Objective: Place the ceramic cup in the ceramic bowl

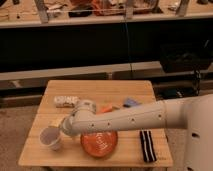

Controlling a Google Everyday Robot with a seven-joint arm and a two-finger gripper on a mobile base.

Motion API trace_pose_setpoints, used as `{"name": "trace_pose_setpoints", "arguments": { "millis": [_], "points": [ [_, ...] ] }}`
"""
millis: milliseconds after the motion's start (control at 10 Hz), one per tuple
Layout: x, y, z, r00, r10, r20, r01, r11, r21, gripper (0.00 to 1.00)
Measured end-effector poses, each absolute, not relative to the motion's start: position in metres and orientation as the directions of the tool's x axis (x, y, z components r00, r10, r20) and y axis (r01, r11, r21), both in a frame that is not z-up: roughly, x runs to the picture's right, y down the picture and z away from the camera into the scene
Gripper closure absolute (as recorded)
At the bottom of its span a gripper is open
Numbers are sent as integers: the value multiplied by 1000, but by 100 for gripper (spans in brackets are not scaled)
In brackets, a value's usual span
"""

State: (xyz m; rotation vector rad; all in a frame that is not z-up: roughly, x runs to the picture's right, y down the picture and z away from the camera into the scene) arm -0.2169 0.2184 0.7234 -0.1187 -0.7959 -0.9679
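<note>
reaching step, as it seems: gripper (62, 129) low over front part of wooden table (100, 87), just beside ceramic cup (50, 138) on side toward ceramic bowl (100, 145); cannot tell if clenched on cup or free. ceramic cup upright near table corner, apart from ceramic bowl and not yet inside; bowl partly covered by arm. next move asking for sure hold on cup, then lift and short carry across, lowering softly over bowl centre.

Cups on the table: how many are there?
1. The ceramic cup stands near the table's front left, left of the ceramic bowl, the claw beside it. The arm may hide another.
</note>
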Motion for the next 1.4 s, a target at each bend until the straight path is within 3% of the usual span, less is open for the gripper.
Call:
{"name": "trace_pose_setpoints", "arguments": {
  "millis": [1400],
  "points": [
    [-225,222,738,204,-750,630,771,519,368,20]
  ]
}}
